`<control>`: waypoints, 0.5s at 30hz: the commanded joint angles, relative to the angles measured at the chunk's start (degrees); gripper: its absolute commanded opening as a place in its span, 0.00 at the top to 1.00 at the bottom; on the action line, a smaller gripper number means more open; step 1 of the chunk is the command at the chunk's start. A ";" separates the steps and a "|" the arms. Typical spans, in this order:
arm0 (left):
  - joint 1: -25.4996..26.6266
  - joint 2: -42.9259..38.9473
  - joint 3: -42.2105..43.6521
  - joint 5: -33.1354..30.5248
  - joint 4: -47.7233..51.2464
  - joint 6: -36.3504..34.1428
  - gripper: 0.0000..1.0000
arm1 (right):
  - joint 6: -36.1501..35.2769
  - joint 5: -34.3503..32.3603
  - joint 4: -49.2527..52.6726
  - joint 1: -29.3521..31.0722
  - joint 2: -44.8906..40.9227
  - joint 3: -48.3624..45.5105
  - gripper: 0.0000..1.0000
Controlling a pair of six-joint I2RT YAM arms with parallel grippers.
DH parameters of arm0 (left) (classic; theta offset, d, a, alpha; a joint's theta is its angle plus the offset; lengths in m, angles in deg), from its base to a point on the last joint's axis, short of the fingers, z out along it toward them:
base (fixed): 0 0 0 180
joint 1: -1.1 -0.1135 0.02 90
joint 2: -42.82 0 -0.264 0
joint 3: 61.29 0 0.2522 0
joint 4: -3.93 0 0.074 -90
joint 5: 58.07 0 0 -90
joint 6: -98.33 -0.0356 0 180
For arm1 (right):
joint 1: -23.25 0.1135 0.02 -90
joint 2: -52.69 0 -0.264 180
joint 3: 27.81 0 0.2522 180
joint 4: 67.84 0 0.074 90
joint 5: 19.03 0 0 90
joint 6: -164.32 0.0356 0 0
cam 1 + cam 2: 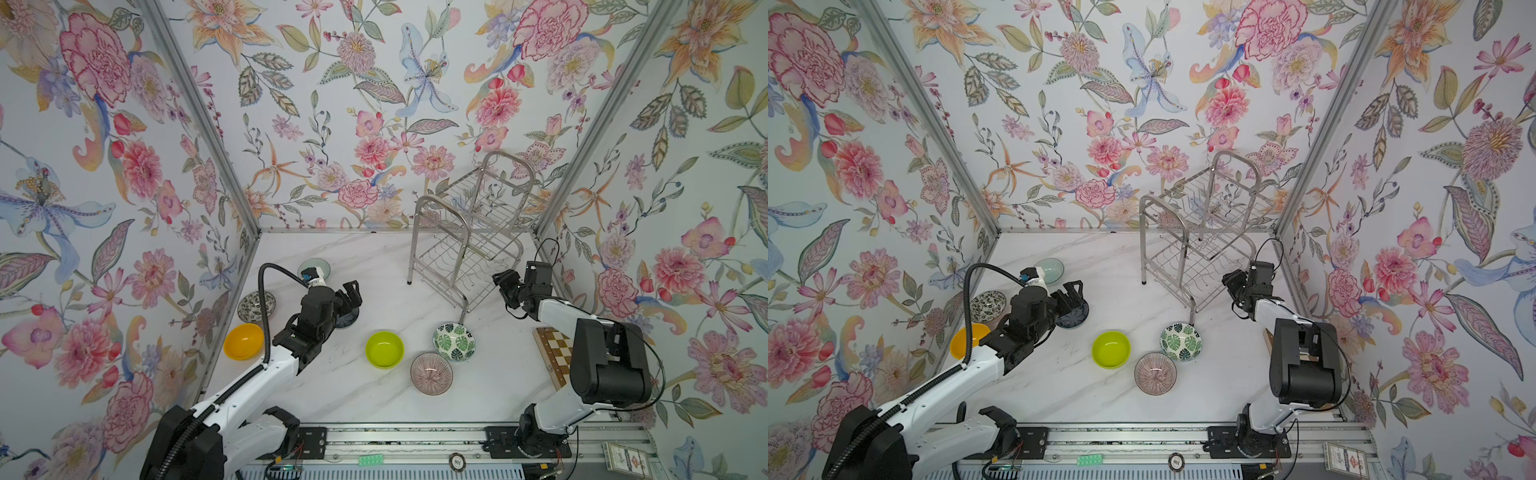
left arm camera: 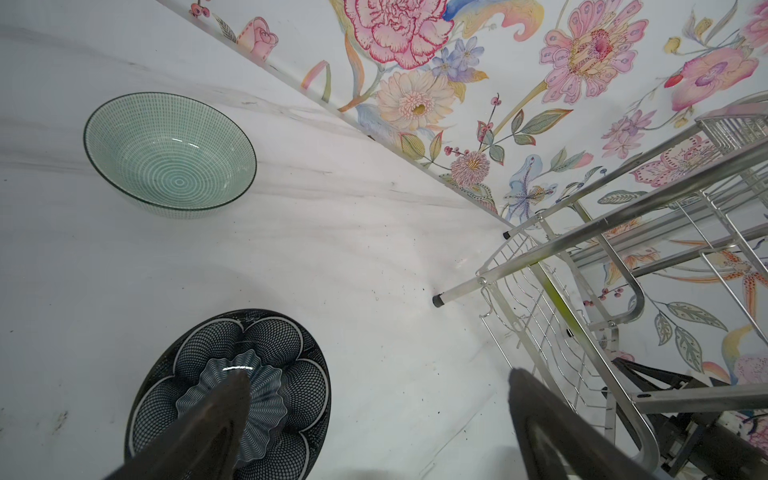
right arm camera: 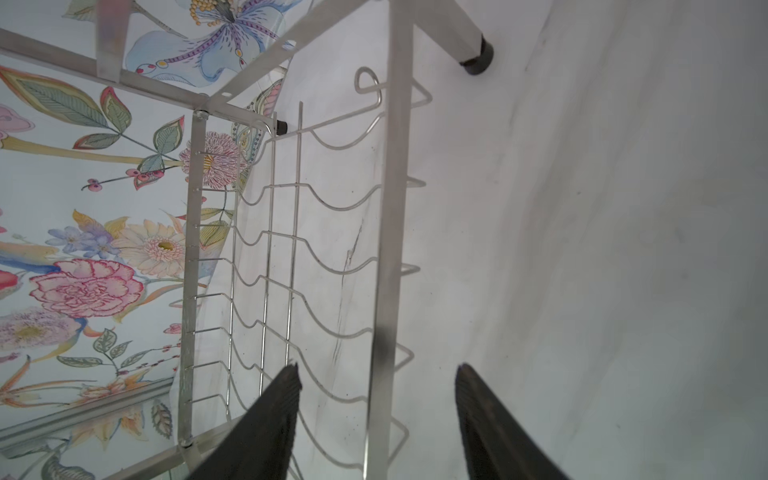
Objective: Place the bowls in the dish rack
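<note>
Several bowls sit on the white marble table: celadon [image 1: 320,262], speckled [image 1: 257,306], orange-yellow [image 1: 243,341], lime green [image 1: 384,349], green-leaf [image 1: 454,341] and pink-striped [image 1: 431,372]. My left gripper [image 1: 351,295] [image 2: 376,386] stands open at the dark navy flower bowl [image 1: 347,321] [image 2: 282,353], with one finger over its inside and one outside its rim. The empty silver dish rack [image 1: 469,232] stands at the back right. My right gripper [image 1: 500,282] [image 3: 378,370] has its jaws apart on either side of the lower tier's front rail [image 3: 392,208], and I see no contact with it.
A wooden chessboard [image 1: 555,353] lies at the right edge, partly under my right arm. Floral walls close in the table on three sides. The green-leaf bowl sits close to the rack's near leg [image 1: 463,309].
</note>
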 commanded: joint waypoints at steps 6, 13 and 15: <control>1.09 2.04 -0.52 1.22 0.24 1.10 0.01 | 9.84 0.02 -4.94 2.74 3.77 0.33 0.53; 1.22 1.88 0.92 1.00 -1.04 1.63 0.01 | 23.46 -2.36 -12.14 5.76 3.20 -5.82 0.77; 1.17 2.44 0.70 1.31 -1.10 1.88 0.01 | 28.47 -2.99 -14.38 7.14 3.22 -7.48 0.82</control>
